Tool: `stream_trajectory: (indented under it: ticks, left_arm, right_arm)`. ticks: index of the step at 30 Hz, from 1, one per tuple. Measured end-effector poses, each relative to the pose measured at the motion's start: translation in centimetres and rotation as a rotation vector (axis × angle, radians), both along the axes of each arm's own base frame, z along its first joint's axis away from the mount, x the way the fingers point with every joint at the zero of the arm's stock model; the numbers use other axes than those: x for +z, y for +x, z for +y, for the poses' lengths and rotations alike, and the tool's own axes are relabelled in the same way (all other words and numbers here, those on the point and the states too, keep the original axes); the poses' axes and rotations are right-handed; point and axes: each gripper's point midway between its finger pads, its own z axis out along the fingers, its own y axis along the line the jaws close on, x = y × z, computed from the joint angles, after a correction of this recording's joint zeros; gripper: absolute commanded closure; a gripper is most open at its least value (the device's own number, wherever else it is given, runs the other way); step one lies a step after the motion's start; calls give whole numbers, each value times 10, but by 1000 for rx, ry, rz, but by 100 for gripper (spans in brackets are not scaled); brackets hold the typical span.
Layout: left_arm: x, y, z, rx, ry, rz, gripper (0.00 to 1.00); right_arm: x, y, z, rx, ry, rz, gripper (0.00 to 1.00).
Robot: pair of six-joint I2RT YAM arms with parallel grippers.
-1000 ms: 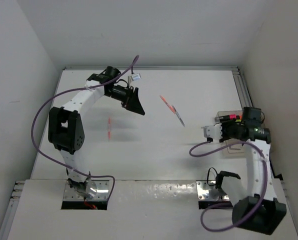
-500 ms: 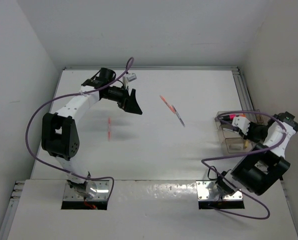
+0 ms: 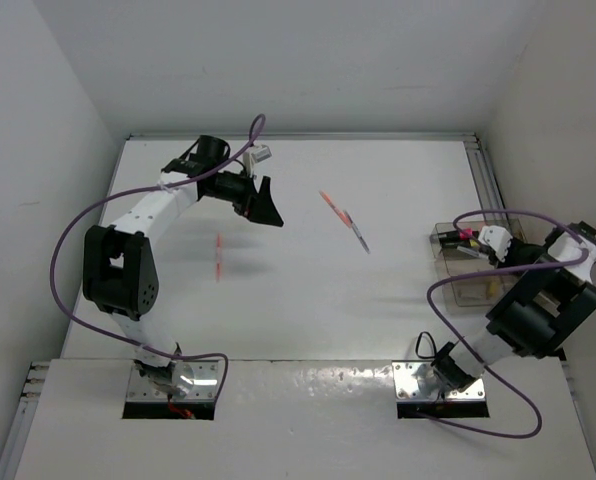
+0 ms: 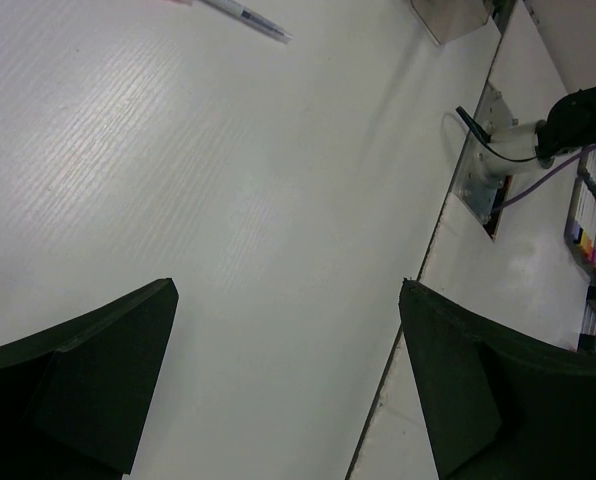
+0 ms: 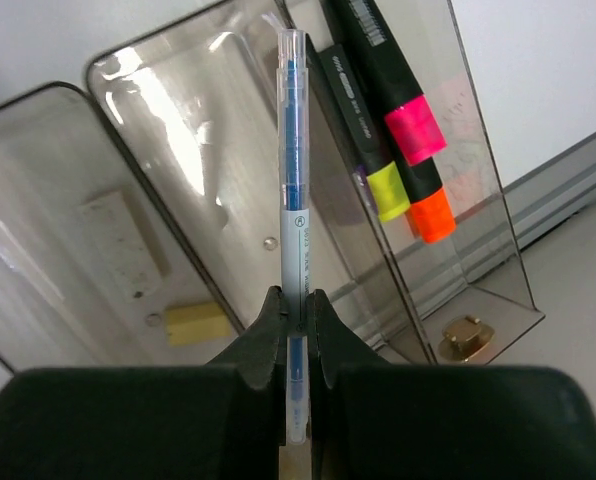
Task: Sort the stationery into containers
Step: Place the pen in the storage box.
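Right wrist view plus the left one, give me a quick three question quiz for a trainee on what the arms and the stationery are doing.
1. True or false: the right gripper is shut on a blue pen.
2. Which end colours show on the highlighters lying in the container? A: pink, yellow, orange. B: green, blue. C: purple only.
3. Fill the gap: the left gripper is ___ and holds nothing.

Key: 1 true. 2 A. 3 open.
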Motion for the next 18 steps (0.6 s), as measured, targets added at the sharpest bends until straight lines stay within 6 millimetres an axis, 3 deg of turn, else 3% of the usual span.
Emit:
stream_trajectory:
  ticks: [8, 12, 18]
  left_arm:
    - [-6, 2, 3, 10, 25, -7, 0]
    - [-7, 2, 3, 12, 28, -6, 0]
    - [-8, 2, 3, 11, 28, -6, 0]
  right_arm:
    - [-3, 17, -15, 2, -30, -53, 95]
    - [-4, 21, -19, 2, -44, -66, 80]
    - [-4, 23, -21, 2, -53, -73, 67]
